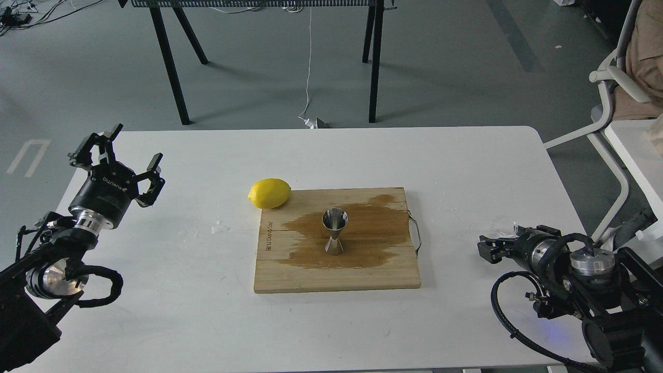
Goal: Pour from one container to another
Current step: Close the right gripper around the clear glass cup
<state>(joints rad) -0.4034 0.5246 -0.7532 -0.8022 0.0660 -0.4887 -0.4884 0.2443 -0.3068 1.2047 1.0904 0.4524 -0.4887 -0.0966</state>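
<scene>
The steel jigger (334, 230) stands upright in the middle of a wooden cutting board (311, 277), on a dark wet patch. The clear glass cup (503, 225) sits on the white table near its right edge, partly hidden by my right gripper (489, 247). That gripper lies low, just in front of and beside the cup; it is dark and its fingers cannot be told apart. My left gripper (127, 150) hovers open over the table's far left, holding nothing, well away from the board.
A yellow lemon (269, 192) touches the board's back left corner. Small water drops (220, 227) lie left of the board. A metal handle (417, 235) sticks out of the board's right side. A white chair (611, 103) stands beyond the table's right edge.
</scene>
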